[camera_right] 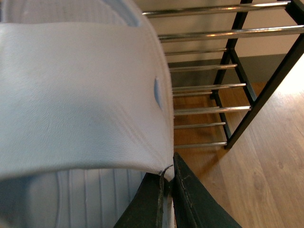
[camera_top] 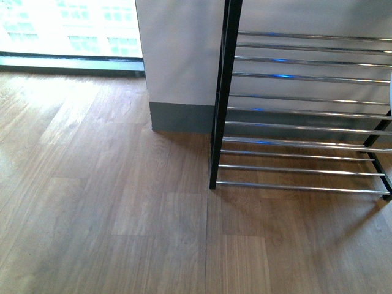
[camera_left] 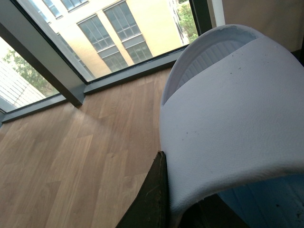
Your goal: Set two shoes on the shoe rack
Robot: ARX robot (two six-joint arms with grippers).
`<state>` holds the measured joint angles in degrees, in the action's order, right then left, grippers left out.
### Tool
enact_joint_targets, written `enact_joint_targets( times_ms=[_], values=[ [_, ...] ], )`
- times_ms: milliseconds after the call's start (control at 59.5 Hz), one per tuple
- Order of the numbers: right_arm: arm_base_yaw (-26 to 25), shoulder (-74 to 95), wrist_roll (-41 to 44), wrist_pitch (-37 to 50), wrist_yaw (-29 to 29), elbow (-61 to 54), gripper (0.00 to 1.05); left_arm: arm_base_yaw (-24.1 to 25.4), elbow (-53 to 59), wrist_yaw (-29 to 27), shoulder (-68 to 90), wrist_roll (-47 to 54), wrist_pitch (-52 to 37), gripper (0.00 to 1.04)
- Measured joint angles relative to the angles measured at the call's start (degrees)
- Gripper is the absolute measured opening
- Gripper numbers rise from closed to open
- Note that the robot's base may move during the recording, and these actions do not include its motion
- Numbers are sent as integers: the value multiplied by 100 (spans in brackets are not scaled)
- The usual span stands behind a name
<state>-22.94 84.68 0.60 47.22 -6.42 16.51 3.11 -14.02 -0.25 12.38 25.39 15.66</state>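
Observation:
The two shoes here are white open-toe slippers, one in each gripper. In the left wrist view my left gripper (camera_left: 175,211) is shut on the strap edge of a white slipper (camera_left: 232,118), held above the wooden floor near a window. In the right wrist view my right gripper (camera_right: 167,192) is shut on the strap edge of the other white slipper (camera_right: 80,90), with the shoe rack (camera_right: 209,88) just beyond it. The front view shows the shoe rack (camera_top: 300,128) at the right, its chrome rod shelves bare; neither arm shows there.
A grey wall pillar (camera_top: 180,61) stands left of the rack's black post (camera_top: 222,110). A floor-level window (camera_top: 67,30) runs along the far left. Wooden floor (camera_top: 110,214) stretches in front of the rack.

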Motion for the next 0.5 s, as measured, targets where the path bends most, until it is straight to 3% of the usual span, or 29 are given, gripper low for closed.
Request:
enact_joint_targets(
  times_ms=[269,369,504],
  values=[
    [-7,0,2,0,24,0,1,0,0,2,0,0,0,2],
    [96,337,424,1609,824,-245,1,-2,0,2,0,0,0,2],
    [289,-487,560,922,804,-125,1,0,0,4,0,0,0,2]
  ],
)
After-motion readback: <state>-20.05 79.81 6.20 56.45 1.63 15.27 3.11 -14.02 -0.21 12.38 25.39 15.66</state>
